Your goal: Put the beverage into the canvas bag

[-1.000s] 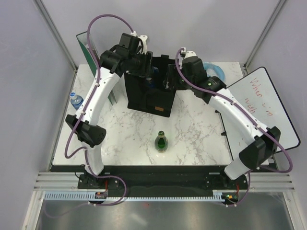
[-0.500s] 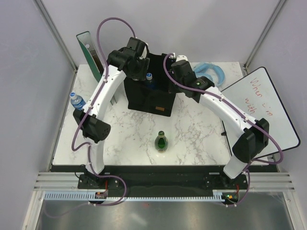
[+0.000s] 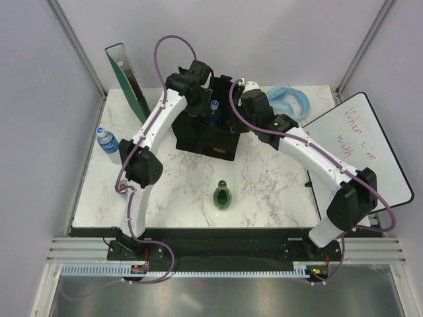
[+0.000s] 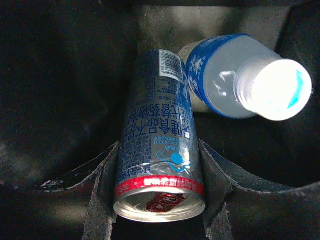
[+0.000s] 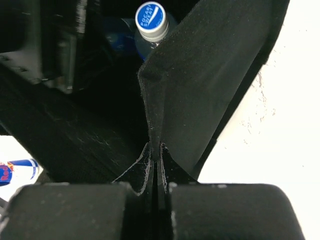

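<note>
Inside the canvas bag [image 4: 55, 90], left hand [image 4: 159, 172] grips a blue can [image 4: 160, 115], long axis up-frame, bottle [image 4: 235, 80] crowding upper right; right hand [image 5: 155, 167] pinches the bag's rim

Whiteboard [image 3: 360, 148]: red handwriting "When in", "with"; bottle cap [image 5: 151, 18]: "Pocari Sweat"

A white marble-patterned table [image 3: 264, 178] stands between plain pale grey walls [image 3: 39, 79], with slim metal posts [image 3: 78, 49] rising at its far corners. A ribbed aluminium rail [image 3: 225, 249] runs along its near edge, above a dull grey surface [image 3: 218, 297]. Lighting is soft and even.
</note>
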Robot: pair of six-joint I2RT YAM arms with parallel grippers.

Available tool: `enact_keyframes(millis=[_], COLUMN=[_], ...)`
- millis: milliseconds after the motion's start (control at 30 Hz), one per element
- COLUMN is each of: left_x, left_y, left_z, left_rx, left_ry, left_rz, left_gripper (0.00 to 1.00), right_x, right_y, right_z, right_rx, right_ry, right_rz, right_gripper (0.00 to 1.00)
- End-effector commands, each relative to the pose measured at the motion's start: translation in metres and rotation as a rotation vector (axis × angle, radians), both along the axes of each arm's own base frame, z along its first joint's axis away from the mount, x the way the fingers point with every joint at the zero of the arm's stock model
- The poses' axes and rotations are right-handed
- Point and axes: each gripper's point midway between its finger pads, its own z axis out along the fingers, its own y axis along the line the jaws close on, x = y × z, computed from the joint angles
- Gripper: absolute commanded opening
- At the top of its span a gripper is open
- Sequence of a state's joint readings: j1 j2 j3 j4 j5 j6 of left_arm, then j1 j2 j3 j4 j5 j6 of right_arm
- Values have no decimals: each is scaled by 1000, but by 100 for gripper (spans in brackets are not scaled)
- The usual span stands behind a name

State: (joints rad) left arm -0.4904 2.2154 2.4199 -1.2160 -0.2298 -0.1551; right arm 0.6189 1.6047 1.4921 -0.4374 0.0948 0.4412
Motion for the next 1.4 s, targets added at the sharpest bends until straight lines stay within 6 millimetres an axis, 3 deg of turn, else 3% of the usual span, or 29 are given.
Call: enact_keyframes(millis=[0,200,233,267,367,867,1033,1133,1167,1267,1367], left_x=[19,22,22,22,22,19,18,17,16,11,5], left_y=[-5,-6,-5,-6,-6,-1,1,1,2,5,7], left_z=[14,-16,-19,-19,-24,-37,-11,10,13,27,40], left_rx=[-11,22,30,29,32,71,50,31,28,21,8], left_ry=[-85,-30,-25,-25,-16,10,-43,-82,-87,-109,-128], left_rz=[-13,-22,-21,-20,-23,-28,-23,-24,-26,-19,-8], left_gripper=[2,6,10,22,38,57,64,69,70,75,77], right_x=[-1,1,1,1,1,3,4,4,5,5,6], right_y=[7,10,10,11,11,12,11,10,9,9,7], right_z=[24,21,22,21,23,27,28,29,30,31,34], right_rx=[76,78,82,83,83,89,85,85,88,92,94], right_ry=[-65,-62,-66,-65,-76,-90,-96,-99,-99,-98,-103], right_rz=[22,25,27,30,35,35,28,23,17,12,2], right_gripper=[0,0,0,0,4,7,9,20,29,43,46])
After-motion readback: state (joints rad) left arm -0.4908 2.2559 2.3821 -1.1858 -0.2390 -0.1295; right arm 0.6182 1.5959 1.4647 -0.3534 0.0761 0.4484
